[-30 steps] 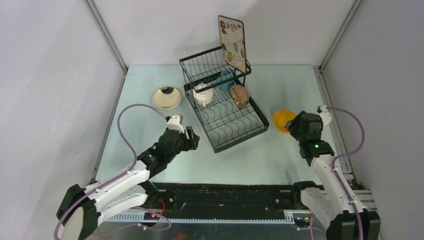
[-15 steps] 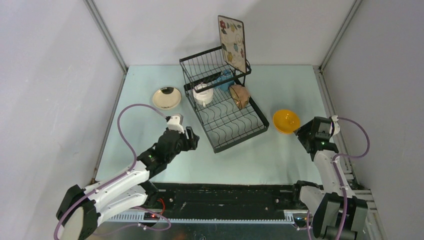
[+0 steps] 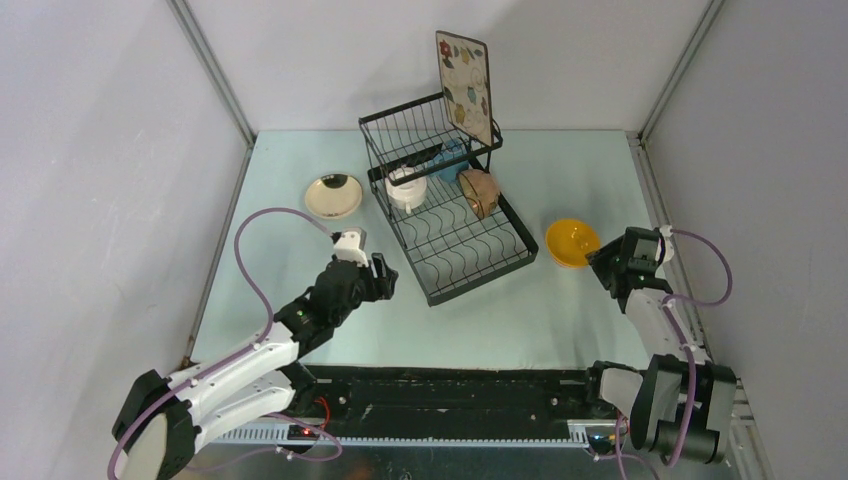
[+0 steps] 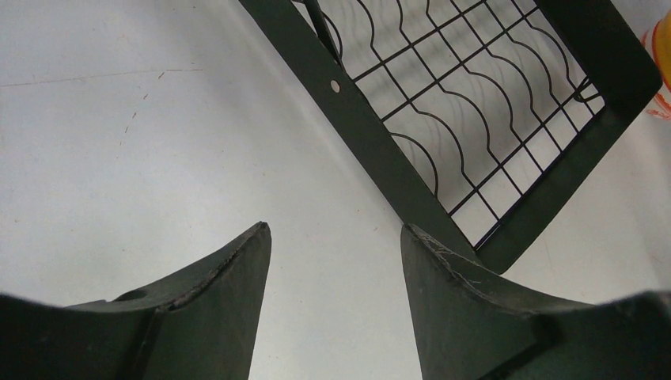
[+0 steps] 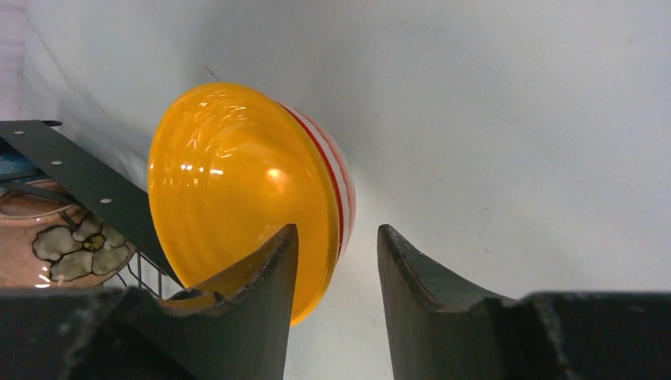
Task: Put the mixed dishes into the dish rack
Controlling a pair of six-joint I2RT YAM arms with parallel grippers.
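- Over on the right, the right gripper (image 3: 603, 263) sits low at the table, right up against the glossy yellow bowl with the red-and-white striped outside (image 3: 572, 241).
- In the right wrist view, its jaws stand apart around the near rim of that yellow bowl (image 5: 237, 174). One finger (image 5: 265, 301) is in front of the bowl, and bare table shows between the rim and the other finger, so there is no clamp on it.
- The bowl sits on the pale green table (image 3: 520, 310), just beside the right edge of the black wire two-tier dish rack (image 3: 470, 252).
- On the left, the left gripper (image 3: 379, 274) hangs by the rack's near left corner, jaws wide apart and holding nothing. Only table and rack frame (image 4: 380, 150) show beyond its fingers.
- In the rack we see the white two-handled cup (image 3: 407, 188) and the brown floral bowl (image 3: 480, 192) on the slotted lower tray.
- The blue mug (image 3: 450, 157) is behind them, under the raised basket.
- The square cream floral plate (image 3: 464, 85) stands upright at the basket's far right end.
- A round cream plate (image 3: 333, 196) lies flat on the table, left of the rack.
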